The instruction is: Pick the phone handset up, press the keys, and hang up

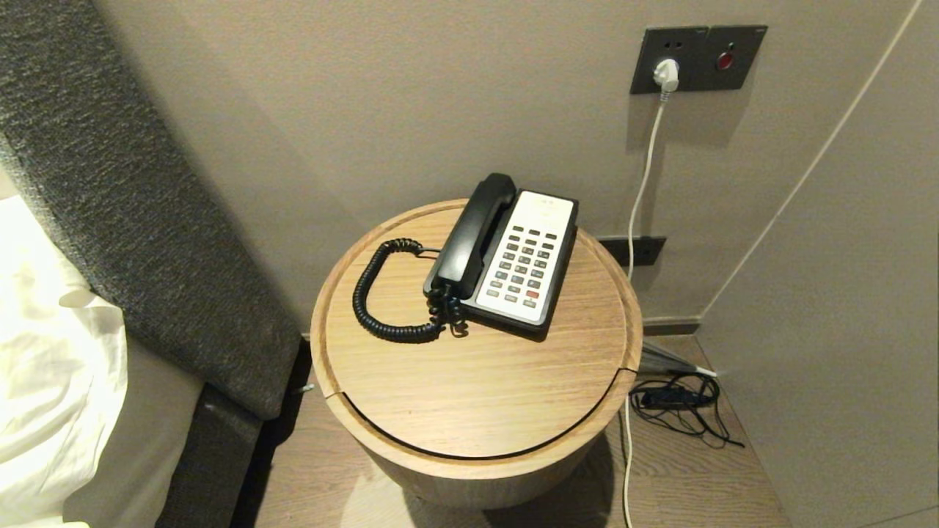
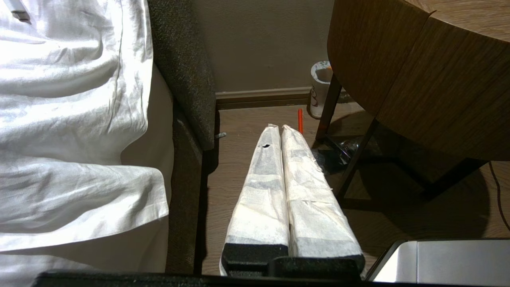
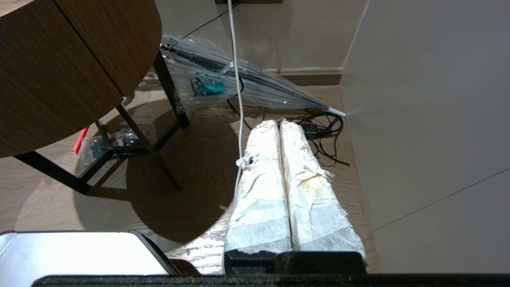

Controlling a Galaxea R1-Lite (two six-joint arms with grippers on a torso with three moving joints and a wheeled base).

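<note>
While both arms hang low beside the round wooden worktop (image 1: pixel 469 396), the left tool (image 2: pixel 279 129) has its white-wrapped fingers (image 2: pixel 263 191) pressed together over the floor, between the bed's white sheet (image 2: pixel 71 119) and the worktop's legs; the right tool (image 3: pixel 279 124) is likewise pressed together and empty, at the centre of its frame above a white cable (image 3: pixel 238 99) and tangled black cords (image 3: pixel 322 131); at the centre of the head view, the black handset (image 1: pixel 473 235) rests in its cradle on the phone (image 1: pixel 524 257), left of the keypad (image 1: pixel 524 264); its coiled cord (image 1: pixel 389 301) loops across the worktop.
</note>
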